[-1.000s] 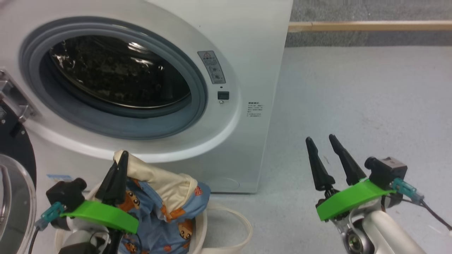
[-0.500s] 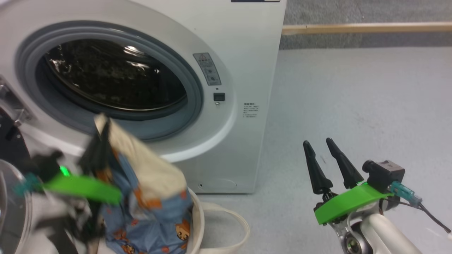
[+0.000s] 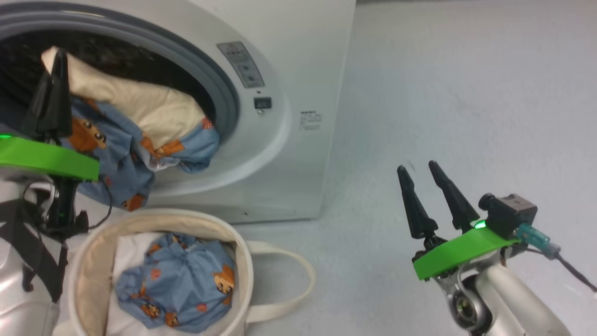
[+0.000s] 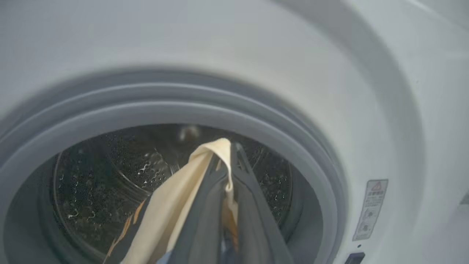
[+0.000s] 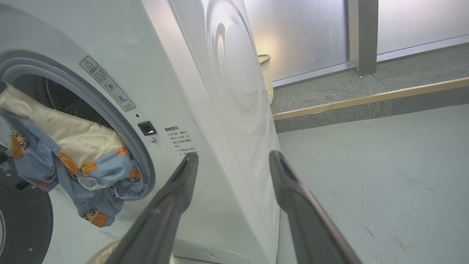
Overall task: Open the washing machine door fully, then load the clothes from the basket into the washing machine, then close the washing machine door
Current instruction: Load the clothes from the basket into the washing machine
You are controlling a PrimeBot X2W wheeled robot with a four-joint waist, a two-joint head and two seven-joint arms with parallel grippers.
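Two grippers: left gripper (image 3: 57, 60) clenched on the clothes (image 3: 140, 112), cream edge pinched, fabric draped over the lower rim of the washing machine (image 3: 289, 70) opening, partly inside. Right gripper (image 3: 417, 167) spread, empty, above the floor (image 3: 466, 93). Second bundle (image 3: 177, 280) sits in the basket (image 3: 242, 266).

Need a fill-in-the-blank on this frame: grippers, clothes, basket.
1. The left gripper is ____ on the clothes at the washing machine opening.
2. The right gripper is ____, holding nothing.
3. A second bundle lies in the basket on ____ padding.
Missing words: shut; open; white.
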